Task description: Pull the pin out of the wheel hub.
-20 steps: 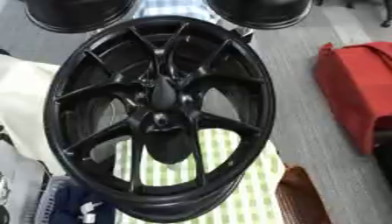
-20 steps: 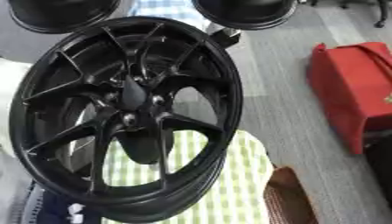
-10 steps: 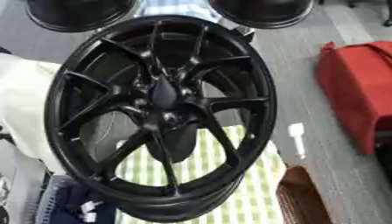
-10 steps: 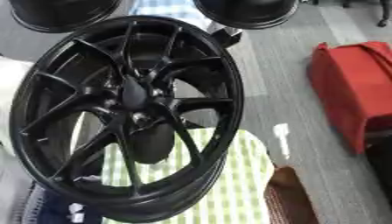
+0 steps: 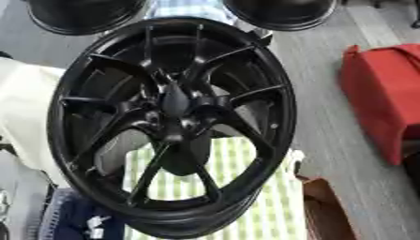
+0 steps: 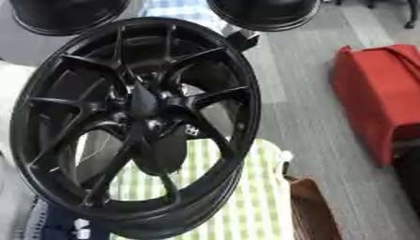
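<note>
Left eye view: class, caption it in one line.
Black multi-spoke wheel hub lying over green checked cloth, red bag at right.

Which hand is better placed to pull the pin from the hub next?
Left, tentatively: the hub has its centre left of the view's middle, on the left arm's side. Neither hand shows clearly against the black spokes, so this rests on position alone.

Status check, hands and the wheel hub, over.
Neither hand in view. Black wheel hub lying flat, filling the frame; pin not distinguishable. Nothing in front of it; red bag off to its right.
</note>
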`<state>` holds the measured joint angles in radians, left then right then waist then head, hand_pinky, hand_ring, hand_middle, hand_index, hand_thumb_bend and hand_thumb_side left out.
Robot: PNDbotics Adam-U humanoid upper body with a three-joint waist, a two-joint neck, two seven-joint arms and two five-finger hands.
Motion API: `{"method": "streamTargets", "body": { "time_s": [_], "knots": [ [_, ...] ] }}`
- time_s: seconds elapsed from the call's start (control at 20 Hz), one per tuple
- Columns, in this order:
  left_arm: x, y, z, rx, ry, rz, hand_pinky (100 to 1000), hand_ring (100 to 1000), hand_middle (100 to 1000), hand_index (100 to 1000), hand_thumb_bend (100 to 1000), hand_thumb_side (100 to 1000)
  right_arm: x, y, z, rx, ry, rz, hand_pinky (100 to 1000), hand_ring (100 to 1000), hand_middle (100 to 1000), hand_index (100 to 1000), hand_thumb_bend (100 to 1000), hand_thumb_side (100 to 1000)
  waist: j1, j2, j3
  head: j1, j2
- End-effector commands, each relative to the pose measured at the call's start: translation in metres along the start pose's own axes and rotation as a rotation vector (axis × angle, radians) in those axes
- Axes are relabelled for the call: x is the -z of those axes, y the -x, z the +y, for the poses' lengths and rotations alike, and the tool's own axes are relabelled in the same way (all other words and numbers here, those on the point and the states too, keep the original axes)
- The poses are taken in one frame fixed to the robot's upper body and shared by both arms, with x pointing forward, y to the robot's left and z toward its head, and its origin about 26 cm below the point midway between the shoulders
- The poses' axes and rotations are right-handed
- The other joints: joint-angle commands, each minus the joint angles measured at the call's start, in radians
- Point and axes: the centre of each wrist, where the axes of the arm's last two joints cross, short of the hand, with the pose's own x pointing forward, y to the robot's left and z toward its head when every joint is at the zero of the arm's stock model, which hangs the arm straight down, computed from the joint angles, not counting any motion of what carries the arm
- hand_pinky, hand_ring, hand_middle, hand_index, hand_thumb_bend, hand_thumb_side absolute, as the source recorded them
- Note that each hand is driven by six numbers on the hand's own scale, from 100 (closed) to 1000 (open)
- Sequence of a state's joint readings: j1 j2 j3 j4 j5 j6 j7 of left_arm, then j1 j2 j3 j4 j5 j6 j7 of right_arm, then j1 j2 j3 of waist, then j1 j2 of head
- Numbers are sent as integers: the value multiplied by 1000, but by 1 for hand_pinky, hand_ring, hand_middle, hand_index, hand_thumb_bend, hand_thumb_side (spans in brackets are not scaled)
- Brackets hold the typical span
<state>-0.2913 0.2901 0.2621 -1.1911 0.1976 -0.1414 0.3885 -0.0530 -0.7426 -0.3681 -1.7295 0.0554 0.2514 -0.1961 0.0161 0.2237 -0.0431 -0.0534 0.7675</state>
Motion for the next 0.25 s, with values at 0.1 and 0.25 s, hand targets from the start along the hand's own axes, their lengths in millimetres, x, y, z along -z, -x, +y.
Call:
{"method": "streamTargets", "body": {
  "time_s": [0.1,0.25],
  "knots": [
    [7,-13,0,-5,6,-42,698,638,527,726,410,616,3,-17,-1,62,-2,-88,719,769,706,784,197,487,-1,-10,2,-4,-15],
    [6,-12,-3,-10,11,-41,698,638,527,726,410,616,4,-19,13,150,-34,-118,712,761,694,783,100,550,6,-9,8,-3,-34]
  ]
}}
